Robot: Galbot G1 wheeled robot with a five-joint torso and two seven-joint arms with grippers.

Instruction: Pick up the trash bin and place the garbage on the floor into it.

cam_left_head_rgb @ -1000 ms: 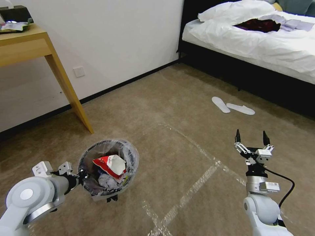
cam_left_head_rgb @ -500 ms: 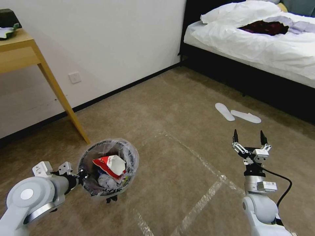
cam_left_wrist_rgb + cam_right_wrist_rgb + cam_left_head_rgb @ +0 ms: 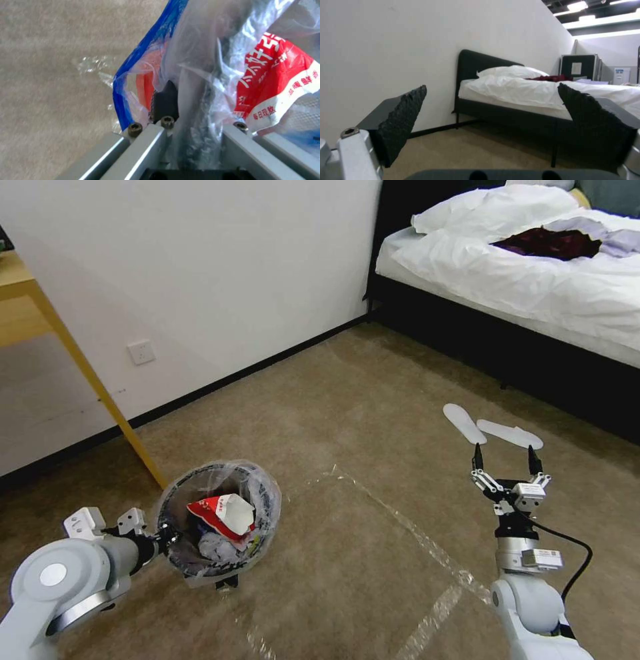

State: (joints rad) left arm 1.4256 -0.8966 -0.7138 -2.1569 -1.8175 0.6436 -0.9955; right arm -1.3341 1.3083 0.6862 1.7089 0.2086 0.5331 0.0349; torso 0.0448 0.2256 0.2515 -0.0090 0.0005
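Evidently the left claw (image 3: 162, 538) clamps the trash bin (image 3: 220, 520) rim — right claw (image 3: 505, 463) apart.

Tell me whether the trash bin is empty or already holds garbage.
Not empty. The trash bin, held at its rim by the left end effector, has a crushed red-and-white food wrapper and white crumpled paper inside.

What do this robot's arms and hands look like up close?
Both arms are smooth light-grey shells with round joint caps. The right hand has two pointed black fingers with ridged pads, a white labelled box and a black cable. The left hand has silver metal bars with bolts.
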